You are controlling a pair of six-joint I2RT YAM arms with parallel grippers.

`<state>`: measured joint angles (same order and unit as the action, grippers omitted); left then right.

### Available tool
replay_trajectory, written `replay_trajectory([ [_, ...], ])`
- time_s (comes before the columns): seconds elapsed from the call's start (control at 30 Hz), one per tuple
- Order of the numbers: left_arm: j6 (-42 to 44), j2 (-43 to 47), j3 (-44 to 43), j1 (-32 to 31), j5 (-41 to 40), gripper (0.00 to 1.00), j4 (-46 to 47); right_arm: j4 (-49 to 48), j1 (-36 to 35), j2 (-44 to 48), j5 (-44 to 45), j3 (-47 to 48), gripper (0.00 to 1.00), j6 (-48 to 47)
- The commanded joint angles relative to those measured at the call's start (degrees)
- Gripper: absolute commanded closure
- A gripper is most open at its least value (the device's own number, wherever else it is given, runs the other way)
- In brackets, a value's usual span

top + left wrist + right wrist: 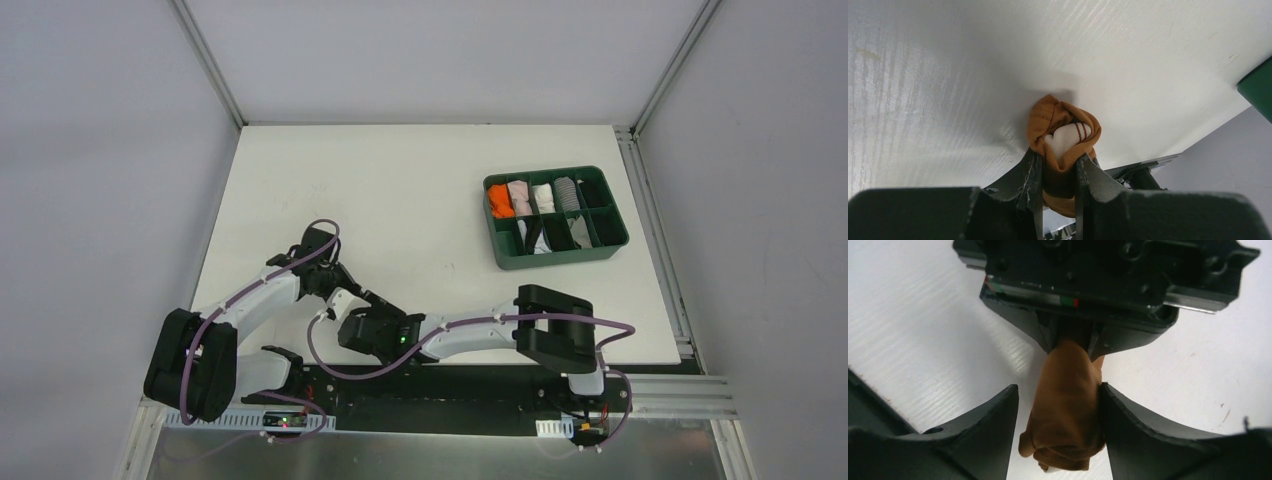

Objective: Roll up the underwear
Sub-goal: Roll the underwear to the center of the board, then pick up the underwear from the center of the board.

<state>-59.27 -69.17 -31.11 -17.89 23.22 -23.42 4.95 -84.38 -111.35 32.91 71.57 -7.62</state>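
Note:
The underwear (1063, 135) is a tight tan-brown roll with a pale beige waistband end showing two red stripes. My left gripper (1058, 172) is shut on it, just above the white table. In the right wrist view the roll (1068, 405) hangs from the left gripper's fingers, between my right gripper's open jaws (1058, 425). The right finger (1128, 430) touches the cloth, and a gap separates the left finger (993, 430) from it. In the top view both grippers meet near the table's front left, left (335, 285) and right (352, 322). The roll is hidden there.
A green tray (560, 258) with compartments stands at the right. It holds an orange rolled garment (500, 200) and white, pink, grey and black ones. Its corner shows in the left wrist view (1258, 90). The table's front edge is close behind the grippers.

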Motion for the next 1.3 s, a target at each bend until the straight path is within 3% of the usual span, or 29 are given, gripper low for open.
replay_trajectory([
  [0.0,0.44,-0.27,-1.75,0.40,-1.18,1.00,-2.34,-1.45,-0.26,-2.44,4.27,3.16,0.42,-0.47],
  [0.4,0.03,1.31,-1.08,0.40,-0.88,1.00,-2.79,-2.34,0.32,-4.06,7.88,2.57,1.00,2.00],
  [0.63,-0.24,3.08,-1.71,0.40,-0.37,1.00,-3.75,-2.62,2.73,1.21,3.40,-2.48,1.00,5.31],
  [0.87,-0.45,5.02,-3.88,0.48,0.96,0.59,-4.64,-3.98,5.67,7.54,-4.12,-8.80,1.00,9.90],
  [1.03,-1.11,8.90,-6.78,0.49,2.78,0.39,-6.31,-4.43,6.58,11.56,-6.53,-12.23,1.00,11.61],
  [1.27,0.02,11.05,-11.39,0.78,1.81,0.36,-10.33,-4.69,7.62,16.10,-7.49,-14.46,1.00,13.52],
])
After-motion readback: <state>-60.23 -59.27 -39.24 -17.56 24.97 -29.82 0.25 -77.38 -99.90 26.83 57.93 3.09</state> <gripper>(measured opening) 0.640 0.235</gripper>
